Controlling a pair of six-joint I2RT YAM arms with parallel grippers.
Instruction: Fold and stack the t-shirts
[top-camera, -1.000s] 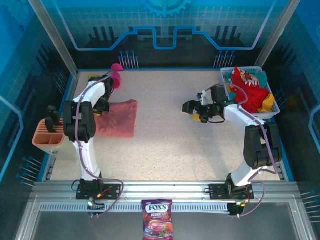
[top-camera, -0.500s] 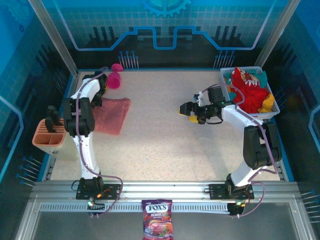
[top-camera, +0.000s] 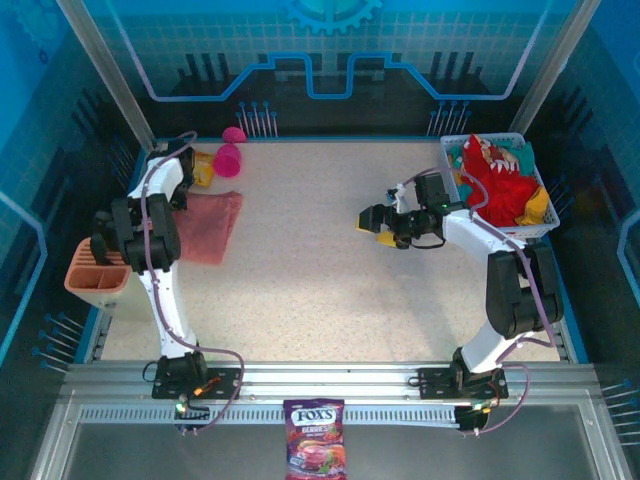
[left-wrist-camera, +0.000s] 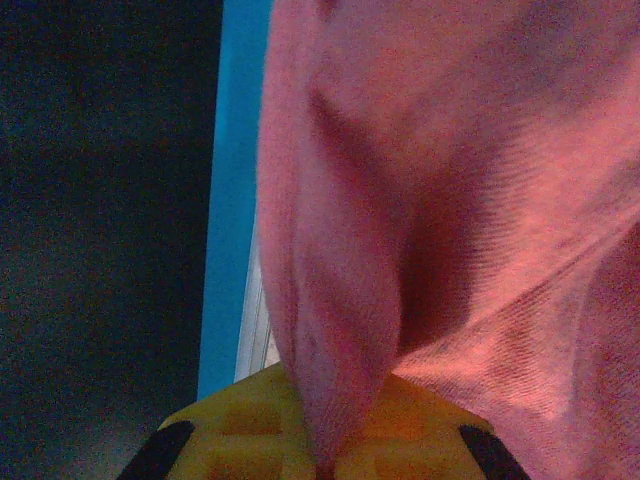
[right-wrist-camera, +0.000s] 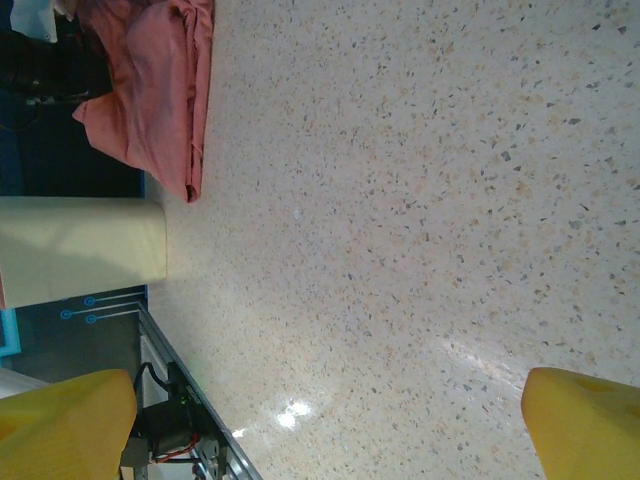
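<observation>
Looking from above, the salmon-pink t-shirt (top-camera: 208, 225) lies folded at the desk's (top-camera: 320, 290) left edge. The red t-shirt (top-camera: 500, 195) sits in the basket (top-camera: 487, 137) at far right, and the right claw (top-camera: 372, 222) hovers mid-desk. At the left wrist, the left claw (left-wrist-camera: 325, 462) is clamped on the salmon-pink t-shirt. At the right wrist, the yellow fingers (right-wrist-camera: 62, 418) stand wide apart over the desk, with the salmon-pink t-shirt at upper left.

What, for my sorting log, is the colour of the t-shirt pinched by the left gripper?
The t-shirt is plain salmon pink, clearest in the left wrist view.
</observation>
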